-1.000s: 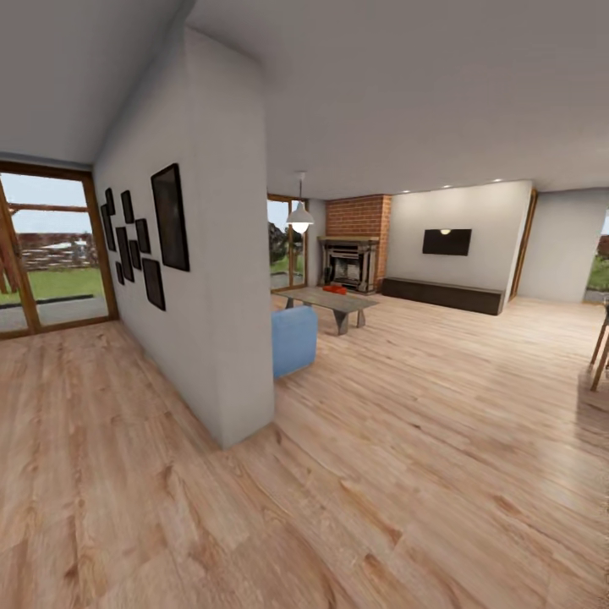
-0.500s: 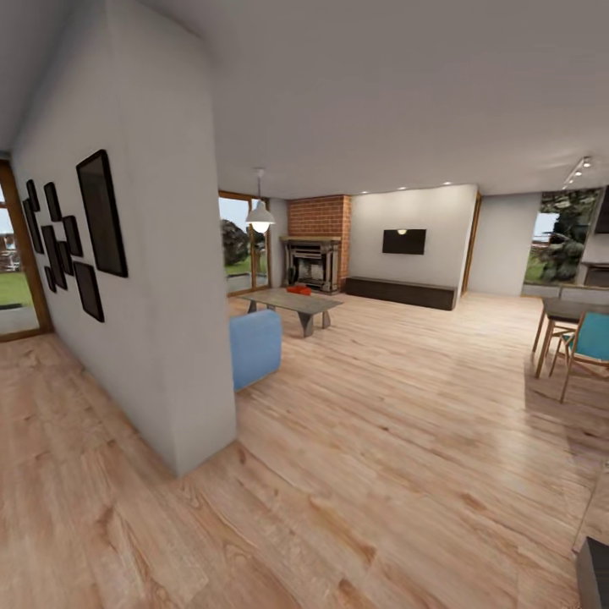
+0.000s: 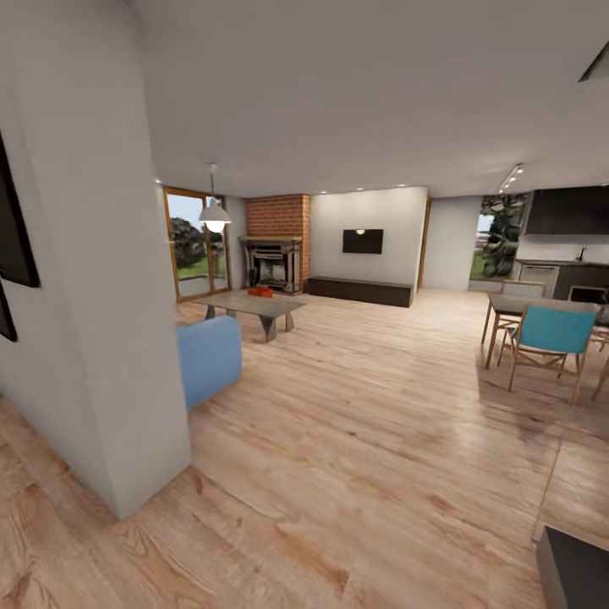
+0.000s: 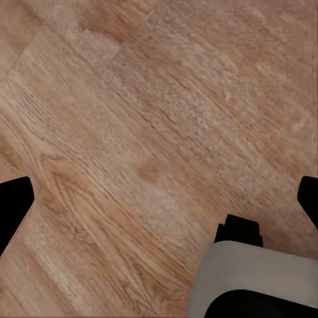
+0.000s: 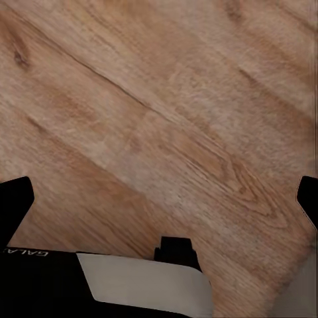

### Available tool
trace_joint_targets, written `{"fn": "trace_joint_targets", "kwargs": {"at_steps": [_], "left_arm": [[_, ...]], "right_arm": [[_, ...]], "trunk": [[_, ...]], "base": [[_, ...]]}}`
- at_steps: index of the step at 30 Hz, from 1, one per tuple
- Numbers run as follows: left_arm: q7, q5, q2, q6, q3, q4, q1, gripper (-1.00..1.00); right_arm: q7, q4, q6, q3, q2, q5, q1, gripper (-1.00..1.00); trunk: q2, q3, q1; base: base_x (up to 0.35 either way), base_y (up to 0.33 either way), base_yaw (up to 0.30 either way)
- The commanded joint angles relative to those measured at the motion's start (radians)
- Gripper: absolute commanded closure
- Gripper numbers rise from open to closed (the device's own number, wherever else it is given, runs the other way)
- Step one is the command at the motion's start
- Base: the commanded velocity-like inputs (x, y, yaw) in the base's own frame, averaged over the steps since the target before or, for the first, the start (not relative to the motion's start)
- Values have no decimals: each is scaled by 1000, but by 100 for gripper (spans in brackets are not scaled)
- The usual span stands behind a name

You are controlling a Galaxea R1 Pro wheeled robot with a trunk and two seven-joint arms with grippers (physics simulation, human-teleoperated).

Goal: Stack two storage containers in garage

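Left gripper (image 4: 159, 199) was spread wide with nothing in it, just wood-plank floor (image 4: 152, 112) under it. Right gripper (image 5: 159, 199) looked the same, fingers far apart and empty over the planks. From the head camera, the orange-red containers (image 3: 260, 292) sat way off on the low coffee table (image 3: 254, 304) in the living room, too small to tell them apart. Behind them were the fireplace (image 3: 271, 264), the brick chimney (image 3: 279, 216) and the black TV (image 3: 362, 241). A blue chair (image 3: 208, 359) stood beside the white wall (image 3: 101, 321).
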Motion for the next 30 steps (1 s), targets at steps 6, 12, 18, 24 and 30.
{"fn": "trace_joint_targets", "kwargs": {"at_steps": [6,12,18,24,30], "left_arm": [[-1,9,0,-9,-3,4,-2,-100],[-1,10,0,-9,-3,4,-2,-100],[-2,9,-1,-9,-3,4,-2,-100],[-13,9,-1,-9,-3,4,-2,-100],[-17,9,0,-9,-3,4,-2,-100]], "right_arm": [[-5,5,-6,1,-1,11,-2,-100],[-4,5,-5,1,-15,10,-2,-100],[-4,4,-6,0,-13,10,-2,-100],[-4,4,-6,0,-12,10,-2,-100],[-4,4,-6,0,-12,10,-2,-100]], "trunk": [[-1,-1,1],[-1,-1,1],[-1,-1,1],[-1,-1,1],[-1,-1,1]], "base": [[341,0,-143],[341,0,-3],[341,0,0],[341,0,0],[341,0,0]]}}
